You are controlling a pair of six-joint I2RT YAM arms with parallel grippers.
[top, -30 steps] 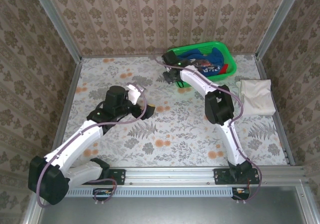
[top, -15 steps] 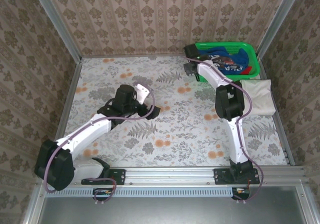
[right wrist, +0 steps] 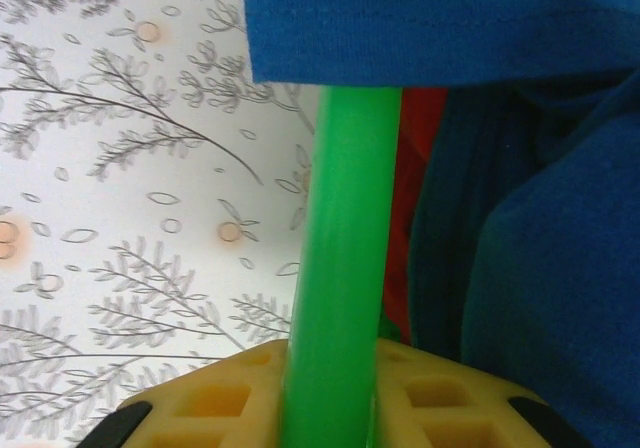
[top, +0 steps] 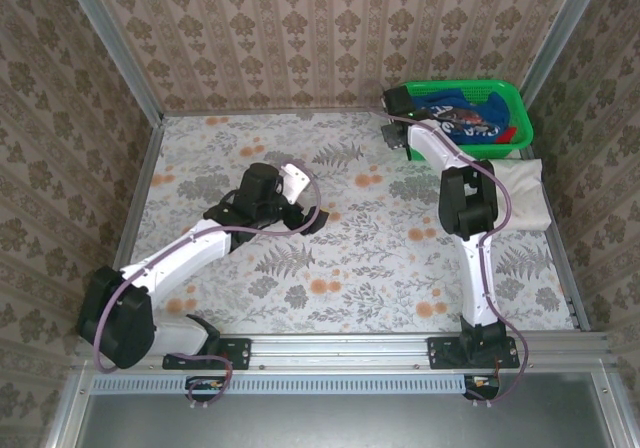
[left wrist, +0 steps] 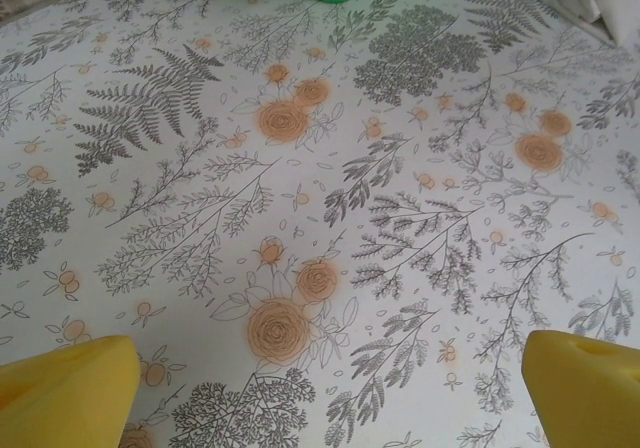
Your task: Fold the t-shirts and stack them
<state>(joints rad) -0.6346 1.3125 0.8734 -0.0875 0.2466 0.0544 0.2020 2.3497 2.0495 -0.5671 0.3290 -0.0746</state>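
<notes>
T-shirts, then: the royal-blue cloth t-shirt with white lettering (top: pixel 447 101) sits bunched inside the green plastic lattice basket (top: pixel 523 123), way over in the far right corner of the floral-patterned counter (top: pixel 250 148). The plain cream-white cloth t-shirt (top: pixel 522 193) lies folded on the counter just in front of that basket, by the right edge. The right arm (top: pixel 465 208) is stretched out to the basket's left end, and look at the wrist view: the yellow right fingers (right wrist: pixel 230 403) are pinching the basket's green rim. The bar runs straight up between them, with a blue hem draped over it just beyond and a strip of red beside it. So it's the basket in the grip, not cloth. The left fingers (left wrist: pixel 70 393), spread wide and holding nothing, hover over bare counter near the middle, with the basket's corner and an edge of the cream shirt at the far side of their view. My read: one shirt looks done, one to go, and the step in hand is positioning the basket before the blue one comes out. The next move calls for letting go of the rim, reaching over it and taking cloth alone. Then the shirt wants bringing out to the open middle, where the left fingers can help spread it flat
</notes>
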